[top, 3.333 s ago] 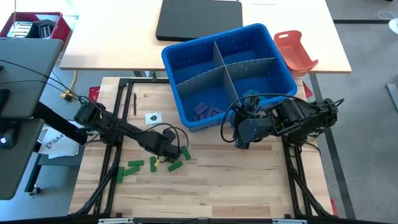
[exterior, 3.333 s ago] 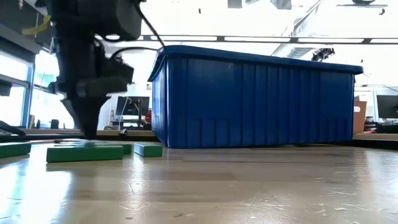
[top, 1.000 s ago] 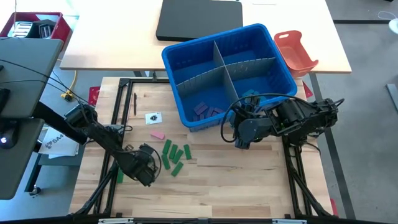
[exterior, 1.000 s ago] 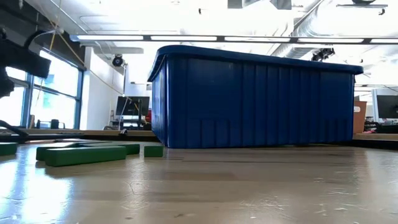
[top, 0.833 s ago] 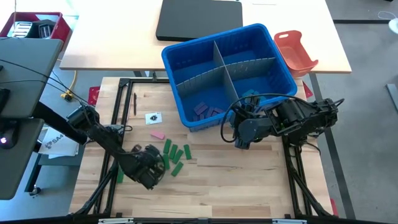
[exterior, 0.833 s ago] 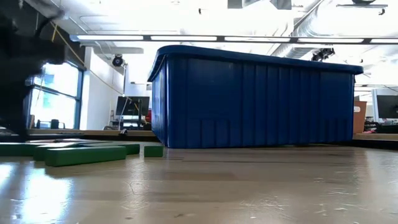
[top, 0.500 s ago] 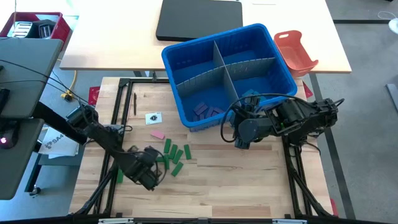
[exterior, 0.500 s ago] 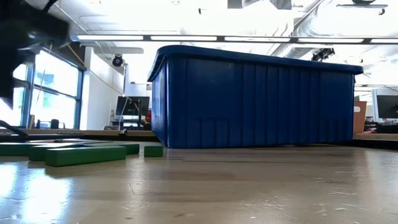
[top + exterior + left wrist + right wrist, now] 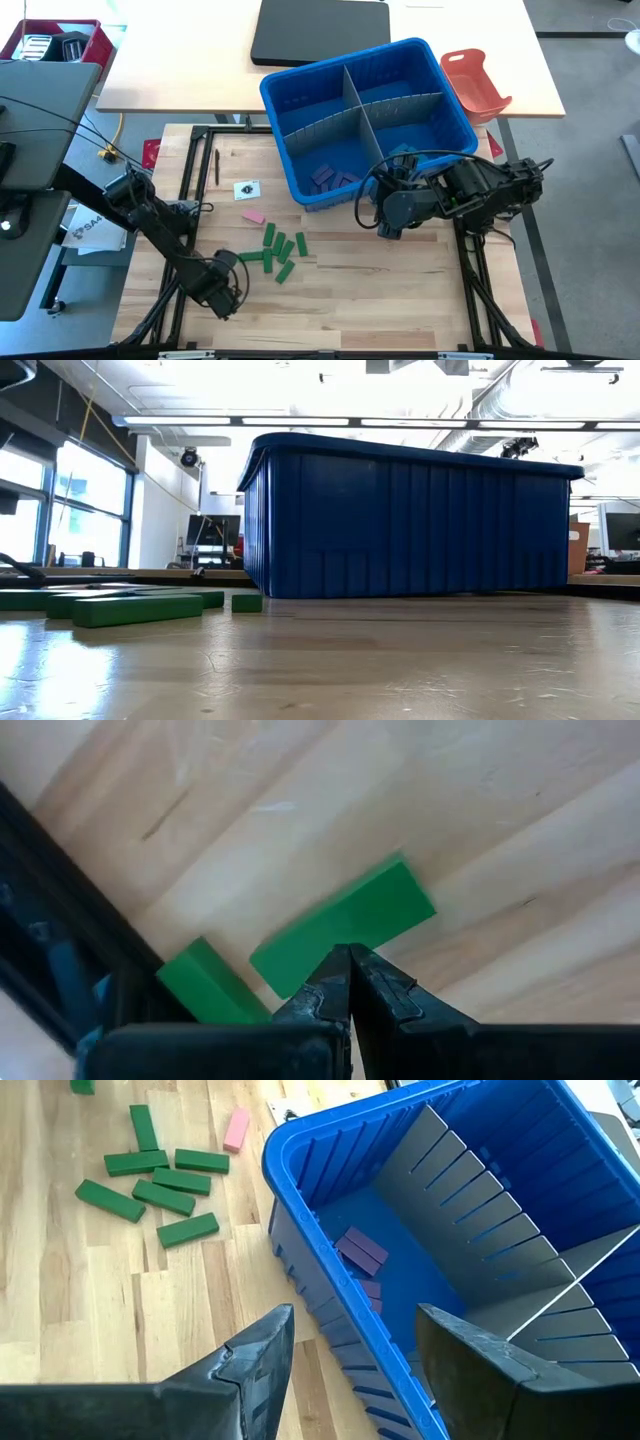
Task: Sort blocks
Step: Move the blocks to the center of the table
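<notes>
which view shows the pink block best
The right wrist view: the pink block lies in plain sight on the wood, beside the green blocks. The high view shows it smaller, near the blue bin. The low and left wrist views do not show it.

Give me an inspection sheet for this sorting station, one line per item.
Surface: wooden table, bare on the right.
Job's things: green blocks clustered loose; one pink block apart; purple blocks inside the blue bin.
Clutter: small tag.
Grippers: left gripper shut, empty, over a green block near the table's left edge; right gripper open, empty, beside the bin.
Cables: black loops on both arms.
Surroundings: orange tray, black mat.
</notes>
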Robot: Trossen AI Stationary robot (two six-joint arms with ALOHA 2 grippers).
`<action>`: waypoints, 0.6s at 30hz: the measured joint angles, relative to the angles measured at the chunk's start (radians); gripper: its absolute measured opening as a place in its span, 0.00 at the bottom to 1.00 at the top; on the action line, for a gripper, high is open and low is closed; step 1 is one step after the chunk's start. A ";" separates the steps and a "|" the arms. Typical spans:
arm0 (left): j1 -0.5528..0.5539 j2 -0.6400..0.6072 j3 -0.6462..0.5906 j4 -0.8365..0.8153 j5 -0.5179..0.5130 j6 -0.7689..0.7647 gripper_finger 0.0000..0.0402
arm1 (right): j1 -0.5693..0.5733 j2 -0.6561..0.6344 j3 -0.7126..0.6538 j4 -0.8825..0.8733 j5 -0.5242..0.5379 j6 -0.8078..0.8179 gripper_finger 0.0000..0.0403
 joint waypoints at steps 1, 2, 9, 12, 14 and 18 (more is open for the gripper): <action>-0.002 0.000 -0.014 0.023 0.000 0.003 0.00 | 0.000 0.000 0.000 0.000 0.000 0.001 0.51; -0.003 0.000 -0.028 0.052 0.001 0.007 0.00 | 0.000 0.000 0.000 0.000 0.000 0.001 0.51; 0.003 -0.005 -0.088 0.146 -0.060 0.002 0.00 | 0.000 0.000 0.000 0.000 0.000 0.002 0.51; 0.015 -0.001 -0.061 0.154 -0.282 0.041 0.00 | 0.000 0.000 0.000 0.000 0.000 0.002 0.51; 0.013 0.004 -0.022 0.158 -0.459 0.078 0.00 | 0.000 0.000 0.000 0.004 0.000 0.000 0.51; 0.022 -0.001 0.039 0.055 -0.466 0.091 0.00 | 0.000 0.000 0.000 0.004 0.000 0.001 0.51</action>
